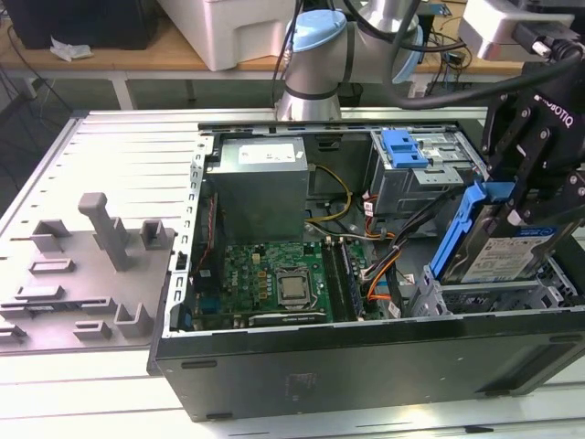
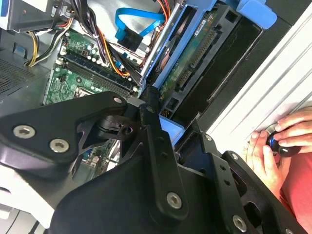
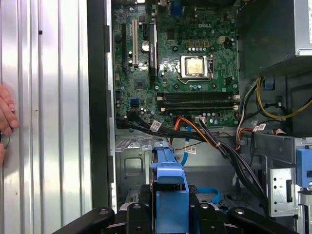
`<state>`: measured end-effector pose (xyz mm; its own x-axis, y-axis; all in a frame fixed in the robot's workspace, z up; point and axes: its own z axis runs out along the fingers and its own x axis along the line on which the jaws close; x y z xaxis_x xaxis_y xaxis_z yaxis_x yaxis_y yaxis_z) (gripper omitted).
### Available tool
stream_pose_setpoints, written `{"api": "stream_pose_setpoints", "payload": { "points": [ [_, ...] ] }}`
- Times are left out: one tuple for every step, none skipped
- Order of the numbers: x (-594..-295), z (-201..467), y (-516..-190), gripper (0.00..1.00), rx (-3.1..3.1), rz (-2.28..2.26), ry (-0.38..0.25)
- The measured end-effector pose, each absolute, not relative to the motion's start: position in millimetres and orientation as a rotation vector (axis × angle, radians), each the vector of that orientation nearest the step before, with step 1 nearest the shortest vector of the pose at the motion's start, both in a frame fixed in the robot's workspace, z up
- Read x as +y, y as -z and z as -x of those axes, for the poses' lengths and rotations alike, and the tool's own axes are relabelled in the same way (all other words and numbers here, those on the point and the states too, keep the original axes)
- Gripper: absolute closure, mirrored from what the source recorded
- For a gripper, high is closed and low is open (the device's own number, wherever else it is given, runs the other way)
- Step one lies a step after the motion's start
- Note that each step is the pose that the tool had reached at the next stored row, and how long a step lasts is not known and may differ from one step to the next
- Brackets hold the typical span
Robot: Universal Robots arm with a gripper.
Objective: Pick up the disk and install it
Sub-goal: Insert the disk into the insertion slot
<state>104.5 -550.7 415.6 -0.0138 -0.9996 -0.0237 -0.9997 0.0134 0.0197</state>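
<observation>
Black pincer [image 1: 528, 194] at a downward tilt, tight around the disk [image 1: 503, 254]

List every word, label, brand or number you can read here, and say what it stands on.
On the gripper: white maker's lettering on its black body, left unquoted.
On the disk: a white-and-blue label, print too small to read.
On the power supply box: a white sticker, print too small to read.
On the motherboard: white markings, too small to read.
</observation>
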Motion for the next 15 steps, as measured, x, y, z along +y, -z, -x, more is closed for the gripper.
{"api": "stream_pose_setpoints", "payload": {
  "points": [
    [-550.7,-104.5,-415.2,0.64,2.234,2.204,-0.048],
    [-550.7,-104.5,-414.9,0.64,2.234,2.204,-0.048],
    [-550.7,-104.6,-414.6,0.64,2.234,2.204,-0.048],
    [-550.7,-104.6,-414.3,0.64,2.234,2.204,-0.048],
    [-550.7,-104.7,-413.8,0.64,2.234,2.204,-0.048],
    [-550.7,-104.7,-413.5,0.64,2.234,2.204,-0.048],
    [-550.7,-104.7,-413.2,0.64,2.234,2.204,-0.048],
    [-550.7,-104.7,-412.8,0.64,2.234,2.204,-0.048],
    [-550.7,-104.7,-412.0,0.64,2.234,2.204,-0.048],
    [-550.7,-104.8,-411.8,0.64,2.234,2.204,-0.048],
    [-550.7,-104.8,-411.6,0.64,2.234,2.204,-0.048],
    [-550.7,-104.8,-411.5,0.64,2.234,2.204,-0.048],
    [-550.7,-104.8,-411.4,0.64,2.234,2.204,-0.048],
    [-550.7,-104.8,-411.3,0.64,2.234,2.204,-0.048],
    [-550.7,-104.8,-411.3,0.64,2.234,2.204,-0.048]
  ]
}}
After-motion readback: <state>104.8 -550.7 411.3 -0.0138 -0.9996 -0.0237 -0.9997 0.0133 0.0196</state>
